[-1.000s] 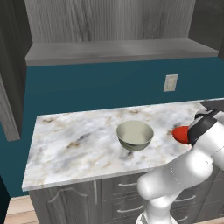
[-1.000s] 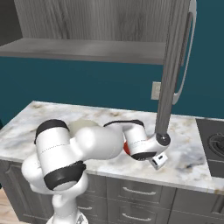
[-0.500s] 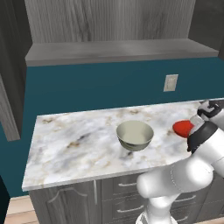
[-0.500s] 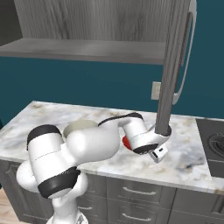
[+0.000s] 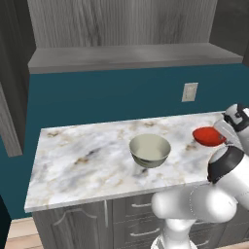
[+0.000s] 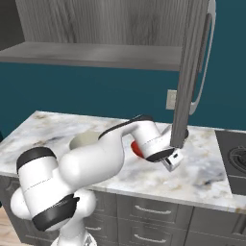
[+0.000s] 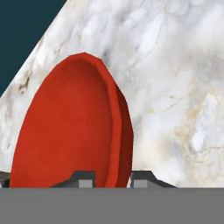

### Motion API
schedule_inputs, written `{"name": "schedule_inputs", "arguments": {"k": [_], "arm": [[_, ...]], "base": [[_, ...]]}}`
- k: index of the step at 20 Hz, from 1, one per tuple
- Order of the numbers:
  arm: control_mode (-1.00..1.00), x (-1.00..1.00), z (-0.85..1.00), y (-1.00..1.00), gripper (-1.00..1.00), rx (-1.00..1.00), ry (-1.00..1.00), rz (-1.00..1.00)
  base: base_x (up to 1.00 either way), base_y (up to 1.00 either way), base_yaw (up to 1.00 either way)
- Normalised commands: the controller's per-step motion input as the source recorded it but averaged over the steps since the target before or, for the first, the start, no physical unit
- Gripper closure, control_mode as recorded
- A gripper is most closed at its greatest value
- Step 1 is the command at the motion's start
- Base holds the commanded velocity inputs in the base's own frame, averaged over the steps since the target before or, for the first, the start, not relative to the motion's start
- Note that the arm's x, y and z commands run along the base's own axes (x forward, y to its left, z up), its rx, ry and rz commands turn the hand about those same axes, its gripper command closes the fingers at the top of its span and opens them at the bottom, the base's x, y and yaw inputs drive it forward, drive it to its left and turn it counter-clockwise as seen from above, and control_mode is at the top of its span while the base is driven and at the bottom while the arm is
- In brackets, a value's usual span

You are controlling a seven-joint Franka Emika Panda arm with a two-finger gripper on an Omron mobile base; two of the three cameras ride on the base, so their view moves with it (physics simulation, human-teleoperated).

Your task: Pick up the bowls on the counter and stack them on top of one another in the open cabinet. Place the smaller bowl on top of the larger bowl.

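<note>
Larger bowl [image 5: 150, 150] sits upright mid-bench [image 5: 82, 165], cream inside facing up, well to the left of the fingers and clear of them. Open cabinet [image 5: 131, 56] shelf board runs above and behind, over the teal wall; outlet [image 5: 189, 91] sits up-left of the fingers on that wall. Smaller bowl [image 5: 209, 136] is red, lifted off the marble near the bench's right end and tipped only slightly. In the hand view the fingers [image 7: 81, 178] are pinched shut on the red bowl's rim, one tip inside the wall, one outside, marble showing beyond. Gripper [image 7: 113, 179] holds it right at the wrist. Cabinet door [image 6: 190, 77] hangs open just right of the fingers in the right base view.
</note>
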Motion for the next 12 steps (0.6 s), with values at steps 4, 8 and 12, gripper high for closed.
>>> {"name": "schedule_inputs", "arguments": {"k": [4, 8, 12], "arm": [[-1.00, -0.22, 0.44, 0.18, 1.00, 0.05, 0.00, 0.00], [-1.00, -0.22, 0.37, 0.29, 1.00, 0.06, -0.01, 0.00], [-1.00, -0.20, 0.33, 0.34, 1.00, 0.05, -0.03, 0.00]], "base": [[0.00, 0.00, 0.00], [0.00, 0.00, 0.00], [0.00, 0.00, 0.00]]}}
